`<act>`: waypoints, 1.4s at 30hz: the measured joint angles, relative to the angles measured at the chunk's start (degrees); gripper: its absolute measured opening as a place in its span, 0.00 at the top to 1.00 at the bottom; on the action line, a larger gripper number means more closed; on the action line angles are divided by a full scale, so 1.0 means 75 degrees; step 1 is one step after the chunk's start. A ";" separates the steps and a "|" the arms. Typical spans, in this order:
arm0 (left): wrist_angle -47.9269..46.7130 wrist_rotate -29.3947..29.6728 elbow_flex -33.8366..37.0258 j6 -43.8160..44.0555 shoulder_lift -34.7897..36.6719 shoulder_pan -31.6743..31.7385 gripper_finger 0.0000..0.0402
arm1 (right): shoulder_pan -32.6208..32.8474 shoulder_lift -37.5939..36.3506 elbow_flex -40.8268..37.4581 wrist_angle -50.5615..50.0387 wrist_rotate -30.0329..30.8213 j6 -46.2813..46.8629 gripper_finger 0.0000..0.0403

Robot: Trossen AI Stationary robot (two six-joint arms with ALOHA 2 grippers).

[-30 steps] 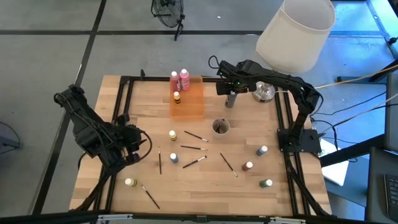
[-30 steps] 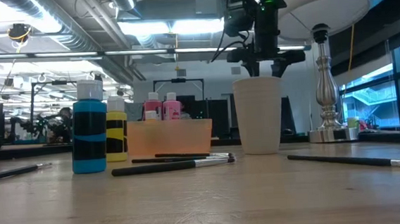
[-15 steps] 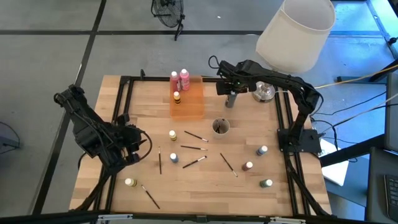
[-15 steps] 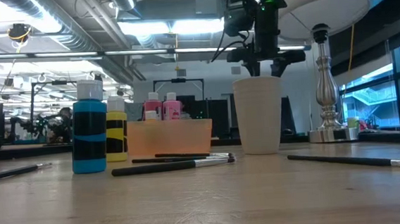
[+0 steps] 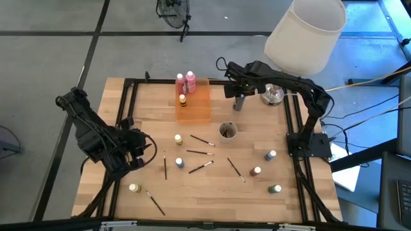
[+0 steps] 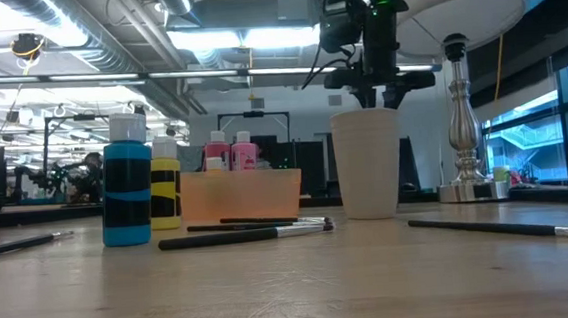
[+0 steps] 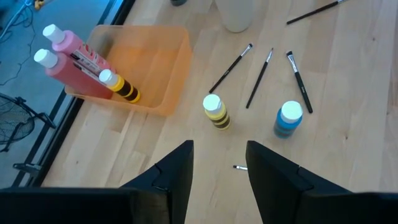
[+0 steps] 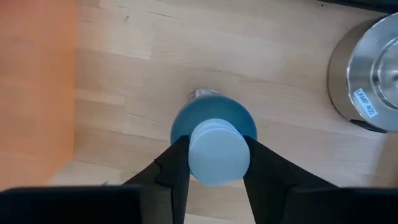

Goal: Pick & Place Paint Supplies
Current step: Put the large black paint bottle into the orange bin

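My right gripper (image 8: 218, 163) points down at the far side of the table, right of the orange tray (image 5: 199, 110), shut on a blue paint bottle (image 8: 214, 121) with a white cap. The tray holds two pink bottles (image 5: 186, 81) and a yellow one (image 5: 183, 101). More bottles (image 5: 180, 162) and thin dark paintbrushes (image 5: 200, 167) are scattered on the wood around a pale cup (image 5: 228, 131). My left gripper (image 7: 217, 167) hangs open above the table's near left part, holding nothing. My right gripper pinches the blue bottle's white cap (image 8: 217, 149) between its two fingers, one on each side. The fingers come from above, pointing down. The bottle stands upright below them; whether its base is on the table I cannot tell.
A lamp's shiny metal base (image 5: 272, 95) stands close to the right of the held bottle, with its big white shade (image 5: 305, 35) above. Blue-grey (image 5: 271, 155), red (image 5: 256, 171) and green (image 5: 276, 189) bottles stand near the right edge. A black frame (image 5: 290, 122) borders the table.
My right gripper has stayed where it was and has drawn its fingers in, as the low view shows.
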State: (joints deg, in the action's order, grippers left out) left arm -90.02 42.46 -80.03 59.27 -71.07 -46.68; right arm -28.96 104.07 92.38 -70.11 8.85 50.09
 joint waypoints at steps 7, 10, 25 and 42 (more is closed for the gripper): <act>0.0000 0.0000 0.0000 0.0000 0.0000 0.0000 0.64 | -0.0060 -0.0003 0.0006 -0.0136 -0.0064 -0.0207 0.70; 0.0000 -0.0001 0.0000 0.0000 0.0000 0.0000 0.64 | -0.0061 -0.0006 0.0006 -0.0162 -0.0214 -0.0371 0.70; 0.0000 -0.0015 0.0000 0.0032 0.0000 -0.0026 0.64 | 0.0535 -0.0015 0.0009 -0.0309 0.0134 -0.0801 0.70; 0.0009 -0.0210 0.0000 0.0143 -0.0003 -0.0026 0.64 | 0.0979 -0.0147 0.2077 -0.0785 0.0272 -0.1033 0.70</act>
State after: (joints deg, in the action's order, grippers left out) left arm -89.95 40.88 -80.03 60.34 -71.09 -46.87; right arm -21.61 102.97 107.95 -76.00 10.89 42.34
